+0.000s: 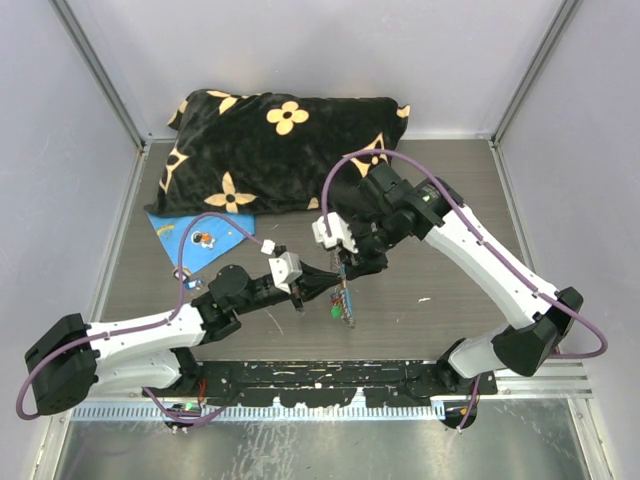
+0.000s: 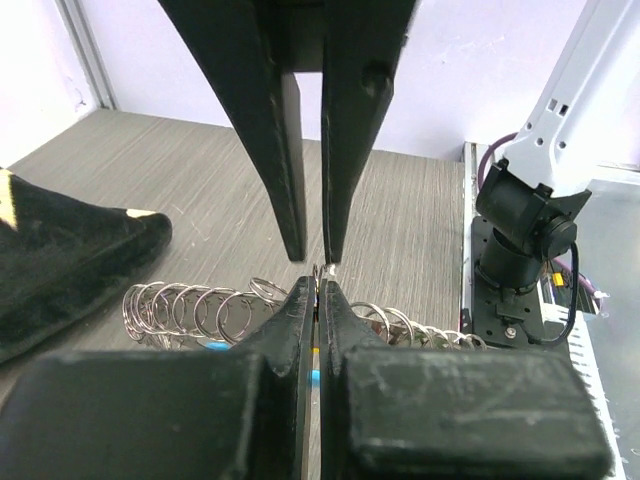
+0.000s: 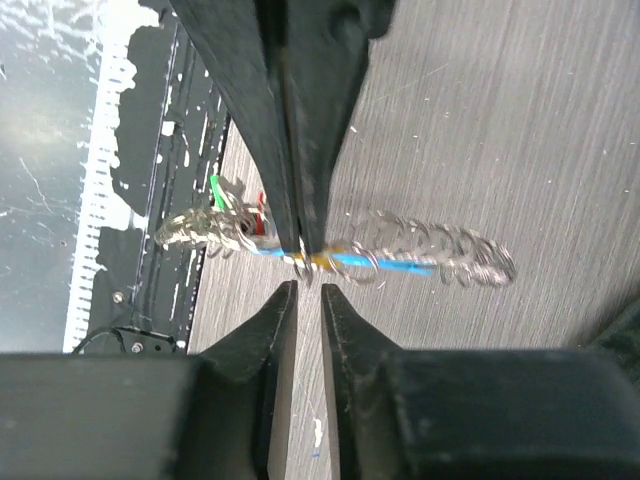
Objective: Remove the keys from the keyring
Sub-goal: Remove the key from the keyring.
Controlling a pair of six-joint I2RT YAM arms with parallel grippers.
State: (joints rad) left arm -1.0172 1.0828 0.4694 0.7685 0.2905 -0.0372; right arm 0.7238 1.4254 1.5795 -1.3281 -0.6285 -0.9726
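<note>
The keyring (image 3: 440,255) hangs stretched out in a line of wire loops in the air above the grey table (image 1: 430,280), between the two arms. A light-blue section (image 3: 385,263) runs along its middle. The keys (image 3: 235,215) are bunched at the end towards the arm bases, and there we can pick out a green head and a red one.

The left gripper (image 3: 303,250) is clenched, its fingers pressed tight together with the tips right on the ring where the blue section begins. A loop is caught between them. The right gripper (image 3: 308,290) faces it tip to tip just beside the ring. Its fingers stand a narrow gap apart, and we see nothing in that gap.

Further out, at the far side of the table, lies a black pillow (image 1: 280,150) with tan flowers. A blue flat sheet (image 1: 215,235) sticks out from under its near edge, well apart from the ring.
</note>
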